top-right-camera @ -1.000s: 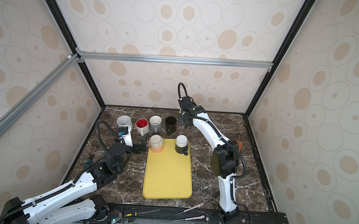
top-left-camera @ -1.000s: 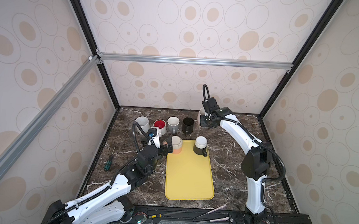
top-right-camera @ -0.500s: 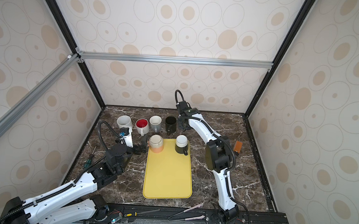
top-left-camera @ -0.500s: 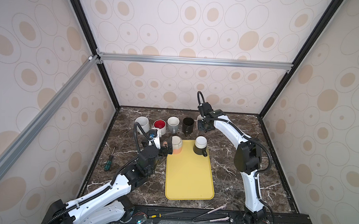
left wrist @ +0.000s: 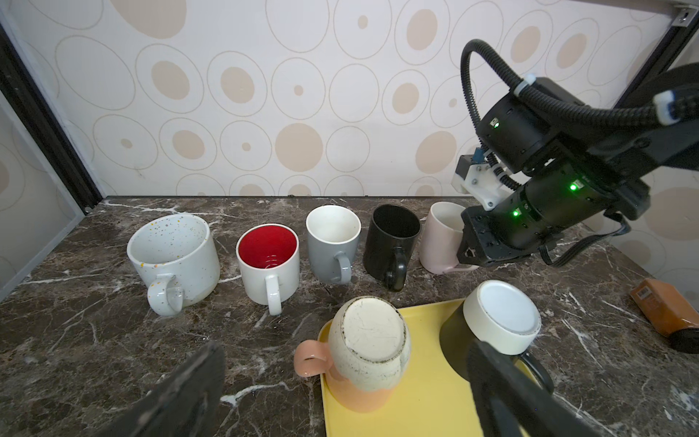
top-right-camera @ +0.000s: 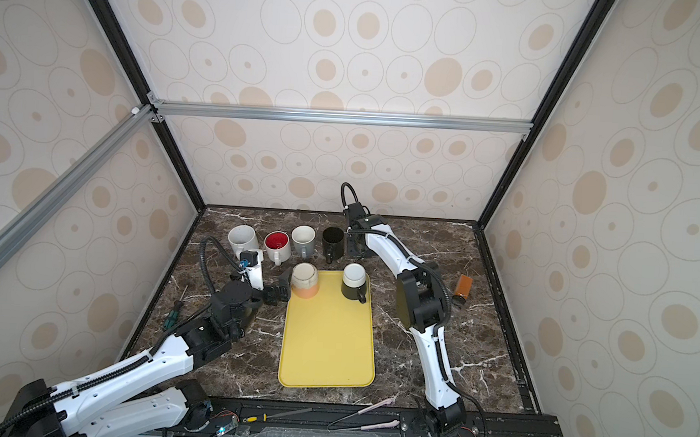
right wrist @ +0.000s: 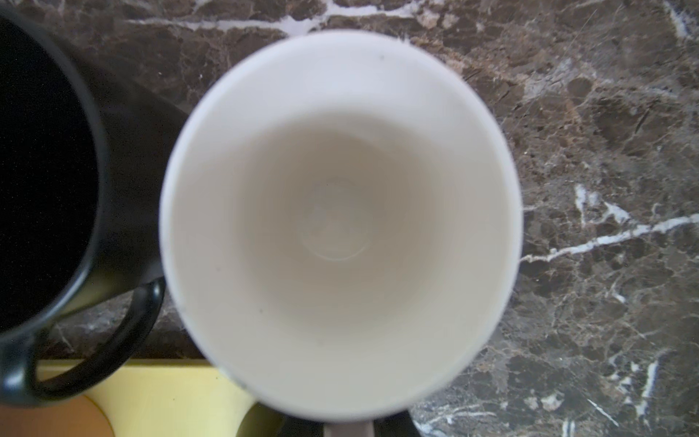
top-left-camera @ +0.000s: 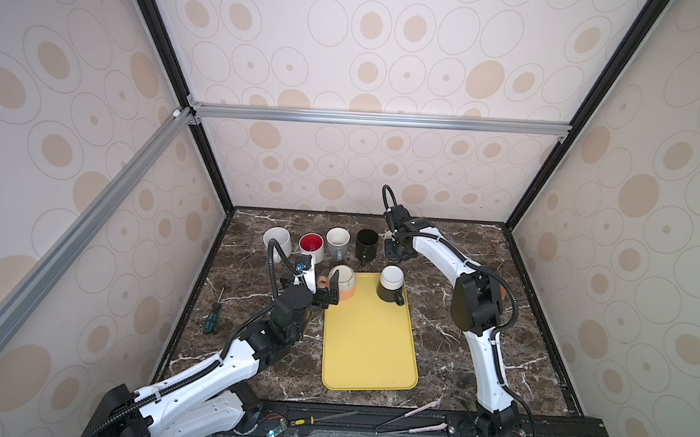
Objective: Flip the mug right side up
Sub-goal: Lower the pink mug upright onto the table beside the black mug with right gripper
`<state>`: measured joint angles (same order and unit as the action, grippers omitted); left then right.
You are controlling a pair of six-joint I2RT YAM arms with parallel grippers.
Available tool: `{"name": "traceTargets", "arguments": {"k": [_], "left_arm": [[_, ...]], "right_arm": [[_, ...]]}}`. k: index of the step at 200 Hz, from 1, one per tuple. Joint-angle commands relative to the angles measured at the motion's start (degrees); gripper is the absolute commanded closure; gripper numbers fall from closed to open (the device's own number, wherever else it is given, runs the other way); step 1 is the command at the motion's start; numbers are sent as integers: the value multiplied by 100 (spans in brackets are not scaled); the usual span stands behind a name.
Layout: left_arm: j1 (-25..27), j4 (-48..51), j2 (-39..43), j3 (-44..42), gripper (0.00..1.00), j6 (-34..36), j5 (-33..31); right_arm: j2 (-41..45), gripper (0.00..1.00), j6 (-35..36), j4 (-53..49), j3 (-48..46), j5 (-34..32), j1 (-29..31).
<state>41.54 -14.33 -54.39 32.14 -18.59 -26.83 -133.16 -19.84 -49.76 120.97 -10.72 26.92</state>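
Observation:
Two mugs stand upside down at the far end of the yellow tray (top-left-camera: 369,345): a cream-and-peach mug (top-left-camera: 345,286) (left wrist: 365,352) and a black mug with a white base (top-left-camera: 390,288) (left wrist: 499,321). My left gripper (top-left-camera: 328,289) (left wrist: 346,353) is open just beside the peach mug, whose handle points toward it. A pale pink mug (left wrist: 440,236) (right wrist: 340,215) is mouth up, leaning slightly, at the right end of the row on the marble. My right gripper (top-left-camera: 396,251) (left wrist: 469,257) is shut on it at the handle side.
Along the back stand several upright mugs: speckled white (top-left-camera: 277,238), red inside (top-left-camera: 311,244), grey (top-left-camera: 337,240), black (top-left-camera: 367,241). A screwdriver (top-left-camera: 212,318) lies at the left, an orange bottle (top-right-camera: 462,289) at the right. Small tools lie by the front edge.
My right gripper has come down and slightly left with the pink mug, beside the black mug. The left arm has come down slightly.

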Motion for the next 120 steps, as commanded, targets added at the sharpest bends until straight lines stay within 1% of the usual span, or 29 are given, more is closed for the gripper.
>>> {"name": "traceTargets", "arguments": {"k": [1, 18, 37, 120], "left_arm": [[-49, -92, 11, -47, 0, -79, 44], [-47, -118, -2, -52, 0, -75, 62], [-43, -88, -15, -41, 0, -66, 58], [-47, -10, 8, -33, 0, -128, 115]], "right_arm": [[10, 100, 30, 142, 212, -37, -24], [1, 100, 15, 142, 201, -15, -24], [-17, 96, 6, 85, 187, 0, -21], [424, 65, -80, 269, -215, 283, 43]]}}
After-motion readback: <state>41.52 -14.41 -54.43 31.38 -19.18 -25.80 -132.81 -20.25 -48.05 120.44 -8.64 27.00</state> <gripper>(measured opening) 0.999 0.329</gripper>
